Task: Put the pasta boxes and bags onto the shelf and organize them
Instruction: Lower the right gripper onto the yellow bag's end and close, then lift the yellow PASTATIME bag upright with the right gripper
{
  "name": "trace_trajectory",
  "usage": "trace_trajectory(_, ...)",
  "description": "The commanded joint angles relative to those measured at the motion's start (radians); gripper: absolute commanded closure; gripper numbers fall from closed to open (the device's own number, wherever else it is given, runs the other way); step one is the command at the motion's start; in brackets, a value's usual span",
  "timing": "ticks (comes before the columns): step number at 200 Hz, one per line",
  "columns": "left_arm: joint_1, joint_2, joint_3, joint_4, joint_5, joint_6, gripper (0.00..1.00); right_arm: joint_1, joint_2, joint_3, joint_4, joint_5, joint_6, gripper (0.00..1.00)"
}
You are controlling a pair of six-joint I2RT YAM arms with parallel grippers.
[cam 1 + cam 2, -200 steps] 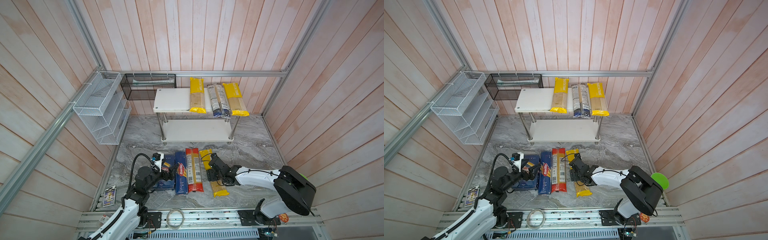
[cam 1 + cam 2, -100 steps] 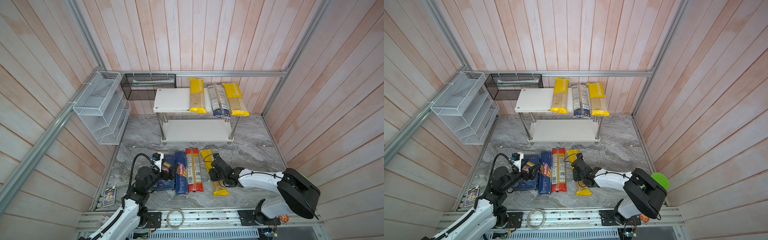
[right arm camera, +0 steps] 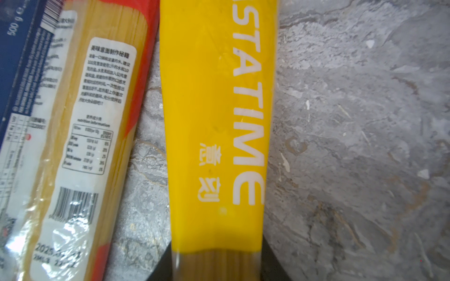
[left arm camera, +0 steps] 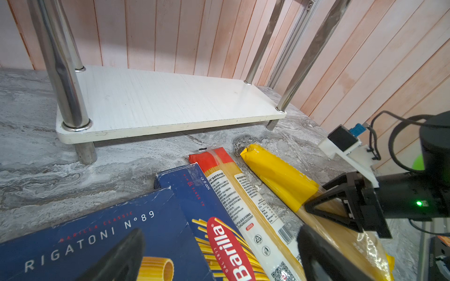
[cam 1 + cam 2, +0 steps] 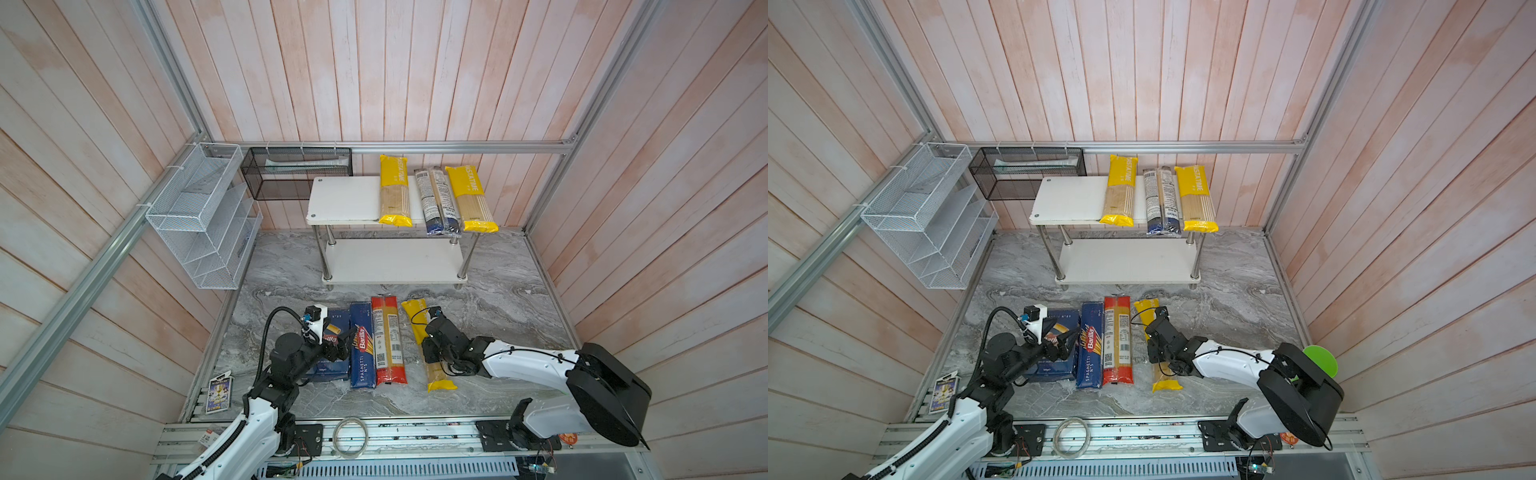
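The white shelf (image 5: 349,199) holds two yellow bags (image 5: 395,195) and a dark blue bag (image 5: 436,203) on its top tier. Its lower tier (image 4: 158,102) is bare. On the floor lie the rigatoni box (image 4: 97,233), the spaghetti box (image 5: 361,353), a red-ended bag (image 5: 388,340) and a yellow PASTATIME bag (image 3: 214,121). My right gripper (image 3: 216,265) is closing across that yellow bag's middle, a finger on each side. My left gripper (image 4: 219,238) hovers open over the two boxes, holding nothing.
A white wire-mesh organiser (image 5: 199,216) hangs on the left wall and a black mesh basket (image 5: 295,172) hangs at the back left. A card (image 5: 218,392) lies at the front left edge. A wire coil (image 5: 351,432) rests on the front rail.
My right gripper's jaws have closed in on the yellow bag on the floor. The left arm has not moved.
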Motion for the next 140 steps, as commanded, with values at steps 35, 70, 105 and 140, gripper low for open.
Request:
trace_trajectory(35, -0.003, -0.01, 0.004, 0.012, -0.013, 0.0, 0.01, 0.0, -0.033, 0.011, 0.016, -0.014, 0.004, 0.75)
trace_trajectory(70, -0.003, -0.011, 0.005, 0.011, -0.019, -0.001, 0.0, -0.001, -0.055, 0.028, -0.013, 0.003, -0.005, 0.79)
trace_trajectory(105, -0.003, -0.01, 0.006, 0.011, -0.016, 0.001, 0.0, 0.0, -0.094, 0.014, 0.011, 0.005, 0.001, 0.83)
trace_trajectory(140, -0.003, -0.011, 0.006, 0.01, -0.023, -0.002, 0.0, 0.0, -0.136, 0.001, 0.032, -0.011, -0.013, 0.85)
